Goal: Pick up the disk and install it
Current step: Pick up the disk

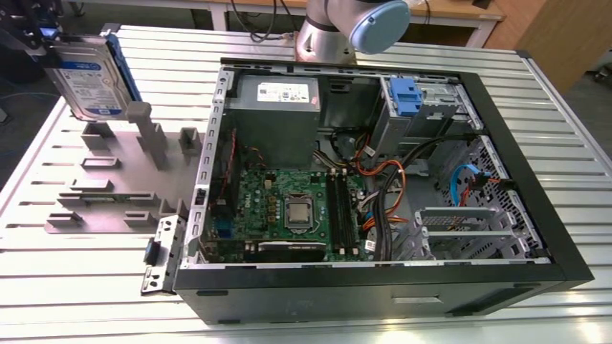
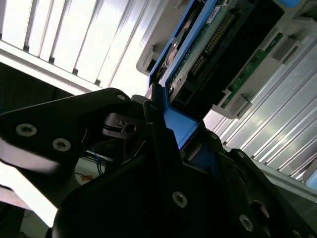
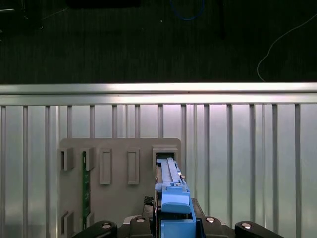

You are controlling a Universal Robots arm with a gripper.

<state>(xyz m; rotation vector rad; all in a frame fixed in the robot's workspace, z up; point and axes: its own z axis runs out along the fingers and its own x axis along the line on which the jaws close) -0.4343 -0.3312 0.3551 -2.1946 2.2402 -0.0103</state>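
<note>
The disk point(image 1: 91, 79), a silver drive with a white-and-blue label and a blue carrier frame, hangs upright at the exterior view's far left, over the grey holder plate point(image 1: 105, 179). My gripper point(image 1: 39, 32) is shut on its upper end. In the first wrist view the disk's blue edge point(image 3: 171, 196) runs out from between the gripper point(image 3: 171, 225) fingers, above an open slot point(image 3: 166, 151) of the plate. The second wrist view shows the disk's green circuit-board side point(image 2: 208, 54) and blue frame point(image 2: 181, 124) clamped between the dark fingers point(image 2: 153, 114).
An open computer case point(image 1: 535, 215) lies on the slatted metal table point(image 1: 86, 287), with motherboard point(image 1: 287, 208), grey power-supply box point(image 1: 277, 107) and a blue-latched drive bay point(image 1: 406, 97). A green board point(image 3: 85, 183) stands in the holder plate. The arm's base point(image 1: 354, 29) is behind the case.
</note>
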